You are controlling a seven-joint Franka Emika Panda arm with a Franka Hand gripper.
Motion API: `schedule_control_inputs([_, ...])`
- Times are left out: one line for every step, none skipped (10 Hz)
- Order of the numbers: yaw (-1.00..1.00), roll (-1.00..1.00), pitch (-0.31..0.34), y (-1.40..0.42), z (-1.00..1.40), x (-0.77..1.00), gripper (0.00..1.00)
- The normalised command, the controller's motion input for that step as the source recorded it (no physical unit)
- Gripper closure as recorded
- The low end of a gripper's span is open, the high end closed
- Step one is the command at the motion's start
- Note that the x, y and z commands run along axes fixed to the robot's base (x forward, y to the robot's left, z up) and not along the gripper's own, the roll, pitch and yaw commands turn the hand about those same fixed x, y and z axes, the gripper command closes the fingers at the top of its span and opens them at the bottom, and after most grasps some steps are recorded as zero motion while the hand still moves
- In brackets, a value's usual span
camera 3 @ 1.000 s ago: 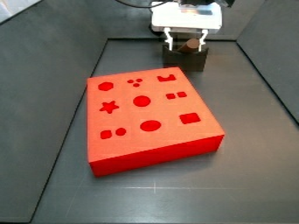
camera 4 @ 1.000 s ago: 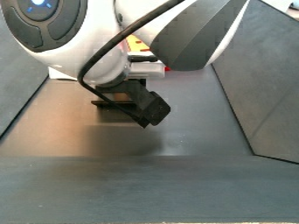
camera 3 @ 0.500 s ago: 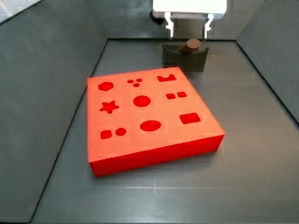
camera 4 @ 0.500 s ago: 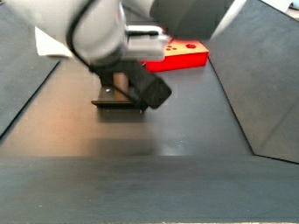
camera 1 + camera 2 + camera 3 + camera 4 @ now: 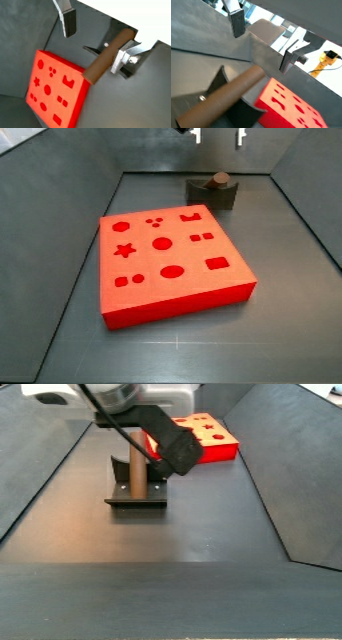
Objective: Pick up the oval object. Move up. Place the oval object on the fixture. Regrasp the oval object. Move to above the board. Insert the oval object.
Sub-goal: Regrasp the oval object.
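Red-orange and matte, the thick square slab of the board [image 5: 174,266] is the largest thing on the dark grey floor, its top cut with circles, a star, squares and an oval, all plain in a side view; in both wrist views only part of it shows [image 5: 57,90] [image 5: 294,107]. Behind it stands the small dark L-shaped fixture [image 5: 213,194], whose flat base plate and upright show better in a side view [image 5: 135,496]. Lying tilted on it is the smooth brown rod-like oval object [image 5: 135,476], seen lengthwise in a wrist view [image 5: 105,55]. Smallest, the gripper [image 5: 218,136] hangs above the fixture at the frame's top edge, its flat silver fingers [image 5: 67,20] spread apart and holding nothing, clear of the peg.
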Motion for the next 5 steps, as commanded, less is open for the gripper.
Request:
schedule_control_inputs([-0.02,-0.10,-0.138,0.00,-0.03,-1.00,0.00])
schedule_control_inputs([-0.01,-0.08,-0.158,0.00,0.00,-1.00,0.00])
schedule_control_inputs([0.01,-0.05,-0.167,0.00,0.01,-1.00,0.00])
schedule_control_inputs([0.05,-0.03,-0.177,0.00,0.00,-1.00,0.00])
schedule_control_inputs([0.07,-0.01,-0.184,-0.01,0.00,-1.00,0.00])
